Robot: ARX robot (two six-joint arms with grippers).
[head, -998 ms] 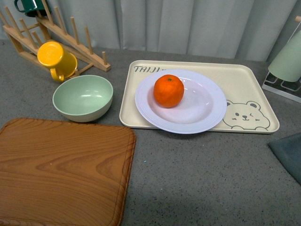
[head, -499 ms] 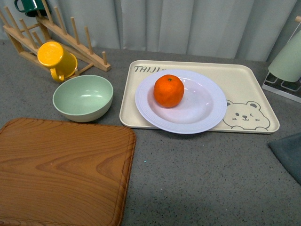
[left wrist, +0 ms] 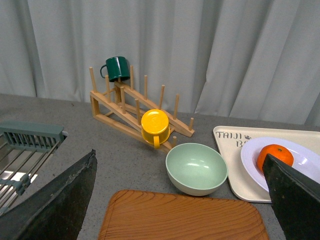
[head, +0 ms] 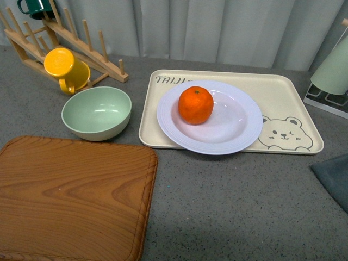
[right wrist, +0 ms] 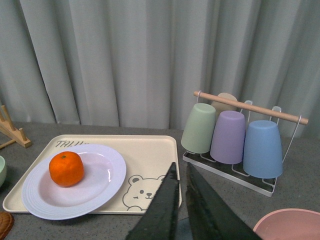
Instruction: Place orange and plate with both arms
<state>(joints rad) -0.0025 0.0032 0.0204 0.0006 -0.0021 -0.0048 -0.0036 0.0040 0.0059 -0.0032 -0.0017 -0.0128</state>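
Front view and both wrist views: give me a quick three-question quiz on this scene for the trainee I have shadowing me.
1. True or false: the orange sits on the plate.
2. What does the plate rest on? A) the wooden board B) the bear-print tray C) the green bowl
3. Fill in: in the left wrist view, the yellow mug hangs on the wooden ____.

Key
1. True; it lies on the side of the plate nearer the bowl.
2. B; one edge of the plate overhangs the tray's front rim.
3. Rack, which also holds a dark green mug higher up.
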